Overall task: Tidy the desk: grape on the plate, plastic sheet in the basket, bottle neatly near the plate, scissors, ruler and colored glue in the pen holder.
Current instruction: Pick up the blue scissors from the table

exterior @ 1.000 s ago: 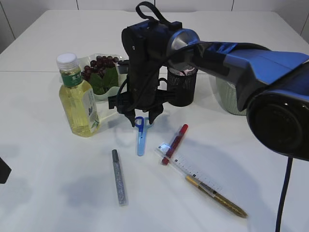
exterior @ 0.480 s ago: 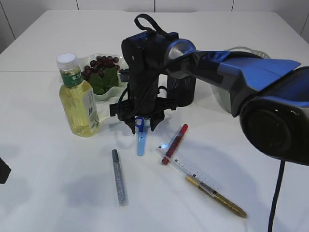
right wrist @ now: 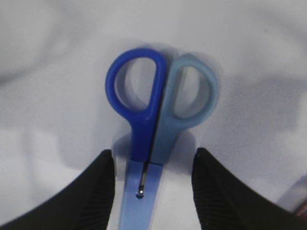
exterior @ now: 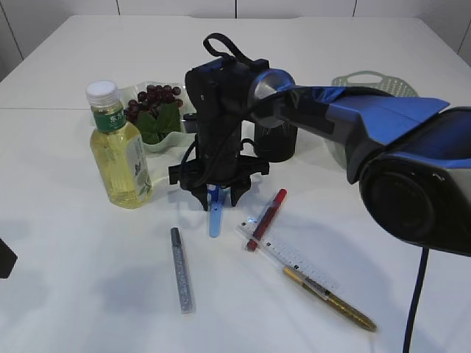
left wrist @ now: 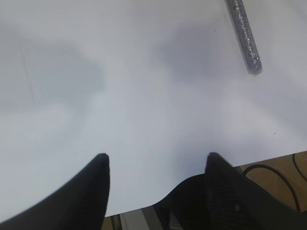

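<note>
Right wrist view pretty much tells you how this pick should go: the right gripper point(right wrist: 152, 189) sits low over the scissors point(right wrist: 156, 124), jaws spread fairly wide, one finger on each side of the neck just below the two handle loops. Nothing's pinched yet, there's a gap on both sides. To do it well I'd say drop straight down until the fingertips are just about at the surface, then close on that narrow bit where the handles meet the blade cover. Centering looks decent, maybe a hair closer to the left finger, so closing slowly should let the scissors self-align instead of skidding. They lie flat, so a high grip will probably slip off.

From the exterior view, the scissors sit around the middle of the surface, with the red glue pen point(exterior: 266, 218) and the clear ruler point(exterior: 291, 257) just beside them toward the near right. The pen holder point(exterior: 276, 140) is right behind the arm toward the far edge, so it's a short lift and carry.

The left gripper point(left wrist: 156, 165) is also spread wide with nothing in it, hanging over bare surface by the near edge, with the silver glitter glue point(left wrist: 244, 36) further out.
</note>
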### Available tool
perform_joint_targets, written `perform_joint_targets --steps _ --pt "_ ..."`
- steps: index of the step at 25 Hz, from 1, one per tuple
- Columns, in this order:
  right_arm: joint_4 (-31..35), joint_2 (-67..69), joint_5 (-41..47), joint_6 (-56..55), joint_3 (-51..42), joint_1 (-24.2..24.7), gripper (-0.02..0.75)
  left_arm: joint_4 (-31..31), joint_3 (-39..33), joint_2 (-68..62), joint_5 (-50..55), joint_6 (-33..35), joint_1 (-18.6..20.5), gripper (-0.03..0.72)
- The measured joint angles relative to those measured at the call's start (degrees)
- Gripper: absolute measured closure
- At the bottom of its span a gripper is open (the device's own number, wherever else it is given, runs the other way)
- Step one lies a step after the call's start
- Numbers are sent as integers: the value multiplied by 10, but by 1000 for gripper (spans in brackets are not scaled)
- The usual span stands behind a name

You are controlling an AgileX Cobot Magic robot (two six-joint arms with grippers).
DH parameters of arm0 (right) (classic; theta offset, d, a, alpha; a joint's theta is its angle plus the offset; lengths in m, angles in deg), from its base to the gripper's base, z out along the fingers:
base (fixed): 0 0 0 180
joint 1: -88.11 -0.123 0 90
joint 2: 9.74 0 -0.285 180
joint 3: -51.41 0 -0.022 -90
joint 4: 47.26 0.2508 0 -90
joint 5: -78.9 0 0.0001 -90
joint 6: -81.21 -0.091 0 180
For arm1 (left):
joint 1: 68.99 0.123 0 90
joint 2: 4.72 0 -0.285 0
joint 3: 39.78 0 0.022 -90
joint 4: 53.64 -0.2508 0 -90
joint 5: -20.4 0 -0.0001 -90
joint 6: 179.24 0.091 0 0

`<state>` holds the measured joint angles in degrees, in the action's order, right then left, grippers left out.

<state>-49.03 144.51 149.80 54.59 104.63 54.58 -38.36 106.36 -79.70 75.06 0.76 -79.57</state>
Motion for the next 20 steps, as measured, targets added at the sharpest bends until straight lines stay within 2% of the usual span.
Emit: perform_joint_targets --steps 20 --pt "-14 2 0 -11 1 0 319 0 0 0 -5 0 0 231"
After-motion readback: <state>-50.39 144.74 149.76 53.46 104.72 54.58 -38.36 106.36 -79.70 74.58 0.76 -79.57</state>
